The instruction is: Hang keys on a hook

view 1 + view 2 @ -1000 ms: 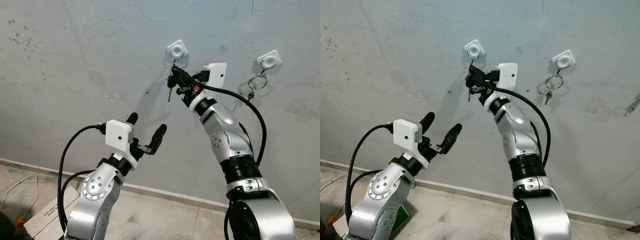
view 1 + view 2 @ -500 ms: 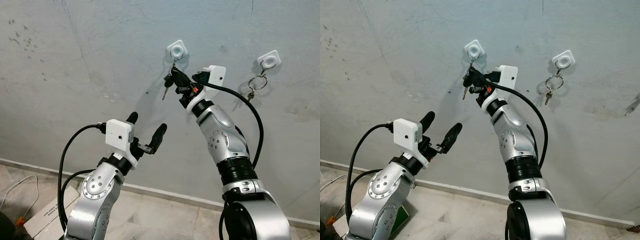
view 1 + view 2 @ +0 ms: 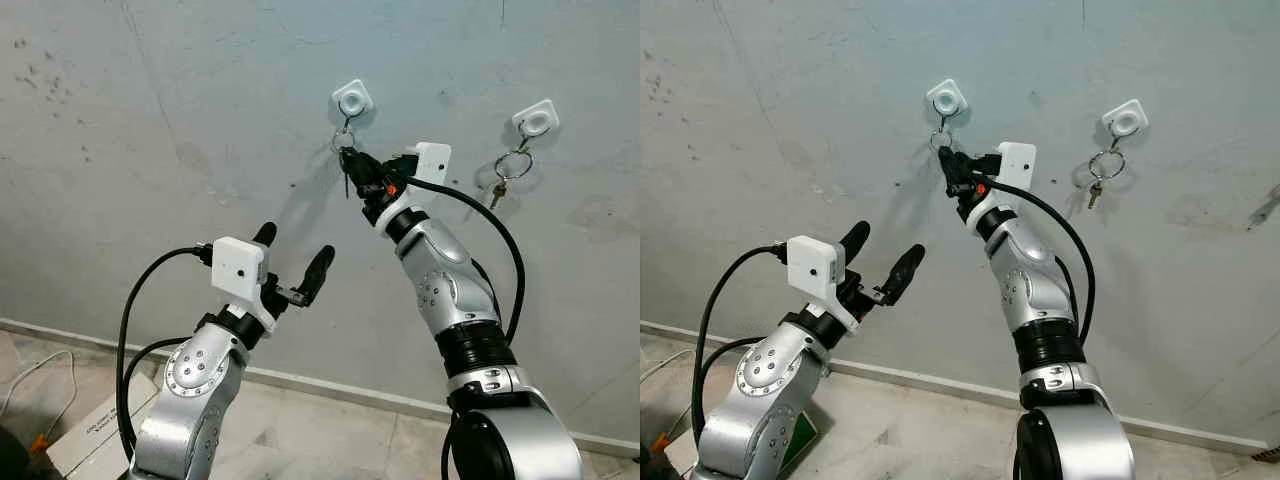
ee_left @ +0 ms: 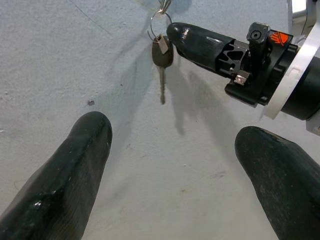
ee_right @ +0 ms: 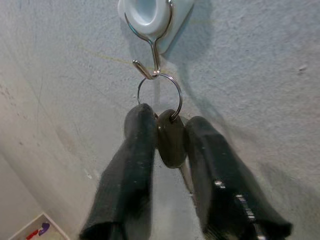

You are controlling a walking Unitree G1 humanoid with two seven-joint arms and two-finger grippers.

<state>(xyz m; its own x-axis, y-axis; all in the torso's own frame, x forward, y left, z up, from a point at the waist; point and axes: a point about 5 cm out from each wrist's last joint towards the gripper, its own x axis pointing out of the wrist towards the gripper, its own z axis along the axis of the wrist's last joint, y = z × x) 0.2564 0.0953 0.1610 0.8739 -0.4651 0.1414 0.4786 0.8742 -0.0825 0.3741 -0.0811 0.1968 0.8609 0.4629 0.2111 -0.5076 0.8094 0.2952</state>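
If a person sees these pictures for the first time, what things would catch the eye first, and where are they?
First, the right gripper, raised to the grey wall, pinching a dark key whose ring hangs on the wire hook of a white wall mount. To its right, a second hook carries another key ring. Lower down, the left gripper is held with its fingers spread, holding nothing.
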